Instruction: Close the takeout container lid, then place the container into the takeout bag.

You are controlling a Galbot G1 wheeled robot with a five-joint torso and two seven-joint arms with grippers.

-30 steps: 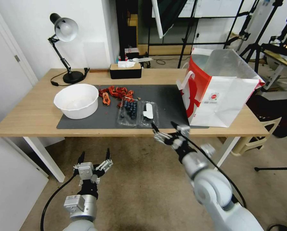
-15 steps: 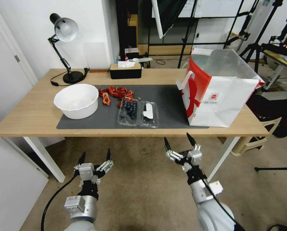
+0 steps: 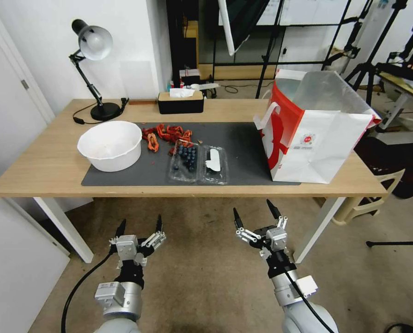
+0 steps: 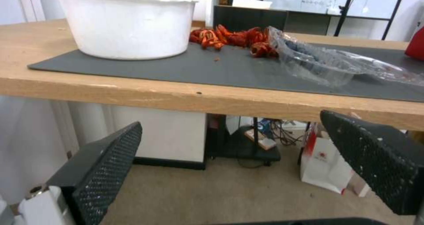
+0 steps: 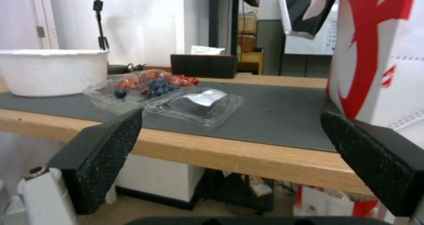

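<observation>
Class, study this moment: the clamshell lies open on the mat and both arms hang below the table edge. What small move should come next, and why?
Probably raise the right end effector toward the lid. The takeout container lies open flat on the mat, its lid on the right arm's side, and both open end effectors, left included, hang short of the table.

The right gripper (image 3: 255,213) has pulled back from the desk (image 3: 40,171). A second ago it reached up to the front edge, just below the open lid (image 3: 214,164) of the takeout container (image 3: 186,163); now it hangs lower and nearer the robot, clear of the desk edge, over the floor (fingers spread and pointing up throughout). The left gripper (image 3: 140,225) has edged very slightly toward the right.
</observation>
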